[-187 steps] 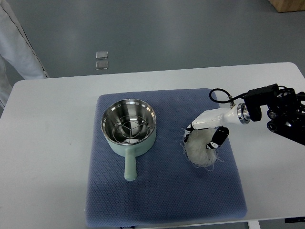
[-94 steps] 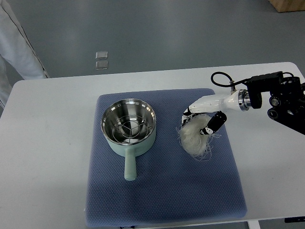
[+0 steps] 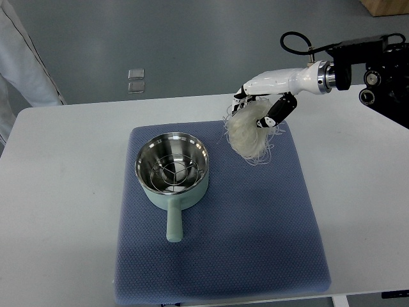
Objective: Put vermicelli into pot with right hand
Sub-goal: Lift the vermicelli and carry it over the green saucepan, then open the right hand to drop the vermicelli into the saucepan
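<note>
A pale green pot (image 3: 172,173) with a steel inside and a wire rack sits on the left half of the blue mat (image 3: 255,224), its handle (image 3: 173,224) pointing toward me. My right hand (image 3: 262,109) comes in from the upper right and is shut on a white bundle of vermicelli (image 3: 248,134). The bundle hangs in the air over the mat's far right part, to the right of the pot and apart from it. Loose strands trail below the hand.
The mat lies on a white table (image 3: 57,192). White cloth shows at the far left edge. Two small clear squares (image 3: 136,80) lie on the grey floor behind the table. A black cable (image 3: 294,41) loops over my right wrist.
My right hand has lifted the vermicelli off the mat and carried it up and toward the far side, slightly leftward. The pot has not moved.
</note>
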Robot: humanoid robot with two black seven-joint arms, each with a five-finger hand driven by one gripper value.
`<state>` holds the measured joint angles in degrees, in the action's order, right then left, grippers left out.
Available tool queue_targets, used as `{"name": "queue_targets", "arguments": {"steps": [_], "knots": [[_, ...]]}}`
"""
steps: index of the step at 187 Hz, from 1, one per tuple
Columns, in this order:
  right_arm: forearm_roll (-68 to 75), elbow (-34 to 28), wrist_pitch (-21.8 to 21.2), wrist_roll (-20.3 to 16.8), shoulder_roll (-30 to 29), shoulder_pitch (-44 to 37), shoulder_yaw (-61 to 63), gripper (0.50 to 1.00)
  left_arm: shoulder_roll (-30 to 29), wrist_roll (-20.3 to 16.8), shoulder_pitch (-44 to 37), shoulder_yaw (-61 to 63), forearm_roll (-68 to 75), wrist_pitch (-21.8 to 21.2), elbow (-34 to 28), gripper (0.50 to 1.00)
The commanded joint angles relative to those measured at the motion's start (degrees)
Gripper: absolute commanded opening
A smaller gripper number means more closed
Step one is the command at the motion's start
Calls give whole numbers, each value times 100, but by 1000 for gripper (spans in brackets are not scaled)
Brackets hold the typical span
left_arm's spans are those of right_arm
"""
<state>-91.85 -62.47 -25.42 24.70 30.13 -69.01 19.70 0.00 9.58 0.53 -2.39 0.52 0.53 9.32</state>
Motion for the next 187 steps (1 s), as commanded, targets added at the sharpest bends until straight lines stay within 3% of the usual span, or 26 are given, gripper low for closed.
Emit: {"name": "queue_targets", "arguments": {"steps": [1,80,105,135,187], "knots": [[27,112,-15,-9,-324,-236,-1,586,0,0,0,2,-9,0,0,1000],[-35,1035,90,-26,-2116,-227,-10,603,0,0,-9,2,0,0,0,1000],[-44,1211,195,-26,-2319,-69,-10,613,0,0,-9,2,0,0,0,1000],[-44,1281,424,-184,-2442,107,-10,678,0,0,-9,2,0,0,0,1000],[-35,1281,591,-246,-2442,177,-10,750,0,0,-9,2,0,0,0,1000]]}}
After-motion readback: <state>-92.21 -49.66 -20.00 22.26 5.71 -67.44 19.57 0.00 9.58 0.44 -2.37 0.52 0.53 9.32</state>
